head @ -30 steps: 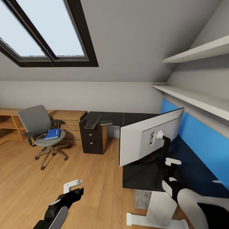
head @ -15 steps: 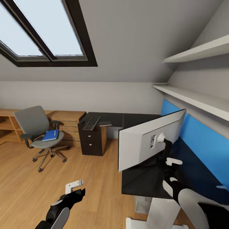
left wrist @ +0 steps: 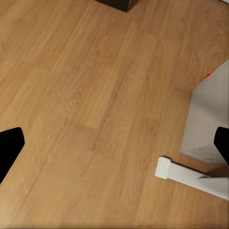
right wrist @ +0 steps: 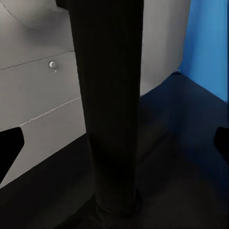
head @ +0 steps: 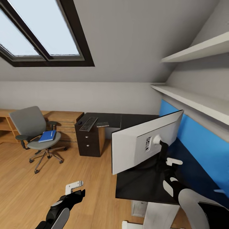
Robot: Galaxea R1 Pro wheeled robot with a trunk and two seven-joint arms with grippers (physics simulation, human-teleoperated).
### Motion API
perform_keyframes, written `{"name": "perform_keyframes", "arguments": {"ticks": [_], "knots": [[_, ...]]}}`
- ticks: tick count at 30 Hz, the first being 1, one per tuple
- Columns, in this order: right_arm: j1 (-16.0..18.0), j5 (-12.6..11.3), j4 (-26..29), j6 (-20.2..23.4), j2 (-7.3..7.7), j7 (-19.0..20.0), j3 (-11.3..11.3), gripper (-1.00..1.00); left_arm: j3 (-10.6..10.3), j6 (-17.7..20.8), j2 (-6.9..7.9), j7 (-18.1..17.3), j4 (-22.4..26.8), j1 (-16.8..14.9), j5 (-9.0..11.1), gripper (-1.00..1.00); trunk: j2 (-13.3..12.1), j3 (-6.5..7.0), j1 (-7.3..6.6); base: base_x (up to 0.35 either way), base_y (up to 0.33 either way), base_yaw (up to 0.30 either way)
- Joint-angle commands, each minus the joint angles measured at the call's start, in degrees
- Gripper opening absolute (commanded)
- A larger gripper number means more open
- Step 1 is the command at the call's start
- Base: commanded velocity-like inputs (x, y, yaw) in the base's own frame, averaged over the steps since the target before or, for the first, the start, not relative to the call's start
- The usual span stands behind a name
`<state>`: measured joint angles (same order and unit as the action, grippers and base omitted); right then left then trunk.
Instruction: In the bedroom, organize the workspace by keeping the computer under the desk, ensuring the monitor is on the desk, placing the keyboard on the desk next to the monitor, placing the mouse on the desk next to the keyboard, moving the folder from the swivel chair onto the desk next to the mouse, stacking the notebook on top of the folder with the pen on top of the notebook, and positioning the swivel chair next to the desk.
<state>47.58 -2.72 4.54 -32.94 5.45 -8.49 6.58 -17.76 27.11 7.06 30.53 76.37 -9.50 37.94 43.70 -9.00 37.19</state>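
The monitor (head: 133, 146) stands on the near wing of the black desk (head: 136, 187), white back toward me. My right gripper (head: 170, 173) is open behind it, and its black arm (right wrist: 112, 109) stands between the fingers. On the desk's far end lie the keyboard (head: 88, 124), the small black mouse (head: 79, 122) and the dark notebook (head: 102, 124). The swivel chair (head: 30, 122) stands apart at the left with the blue folder (head: 47, 136) and the white pen (head: 51, 133) on its seat. My left gripper (head: 74, 188) hangs open over the floor, near the pale computer (left wrist: 207, 119).
A light wooden dresser (head: 65, 122) runs along the back wall behind the chair. Two white shelves (head: 194, 98) jut from the right wall over a blue panel (head: 203, 143). A white desk foot (left wrist: 188, 174) lies on the wood floor (head: 28, 190).
The whole picture has slid left and slightly down, so the camera has moved. Both grippers hold the same pose, and the desk's things lie as before.
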Motion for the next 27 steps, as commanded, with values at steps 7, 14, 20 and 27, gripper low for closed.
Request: {"name": "perform_keyframes", "arguments": {"ticks": [7, 14, 20, 27], "knots": [[0.06, -0.27, -0.06, -0.2, 0.0, 0.14, 0.06, 1.0, -0.16, 0.02, 0.06, 0.58, -0.07, -0.04, 0.48, 1.0, 0.08, -0.09, 0.02, 0.071, -0.022, 0.0], [0.06, -0.27, -0.06, -0.19, 0.0, 0.19, 0.01, 1.0, -0.13, 0.0, 0.06, 0.58, -0.09, -0.04, 0.53, 1.0, 0.08, -0.09, 0.02, 0.066, -0.001, 0.0], [0.06, -0.27, -0.06, -0.19, 0.0, 0.2, 0.01, 1.0, -0.15, 0.0, 0.06, 0.58, -0.11, -0.05, 0.56, 1.0, 0.08, -0.09, 0.02, 0.124, 0.0, 0.0], [0.06, -0.27, -0.06, -0.19, 0.0, 0.22, 0.01, 1.0, -0.17, -0.03, 0.06, 0.58, -0.14, -0.07, 0.55, 1.0, 0.08, -0.09, 0.02, 0.058, 0.0, 0.0]]}}
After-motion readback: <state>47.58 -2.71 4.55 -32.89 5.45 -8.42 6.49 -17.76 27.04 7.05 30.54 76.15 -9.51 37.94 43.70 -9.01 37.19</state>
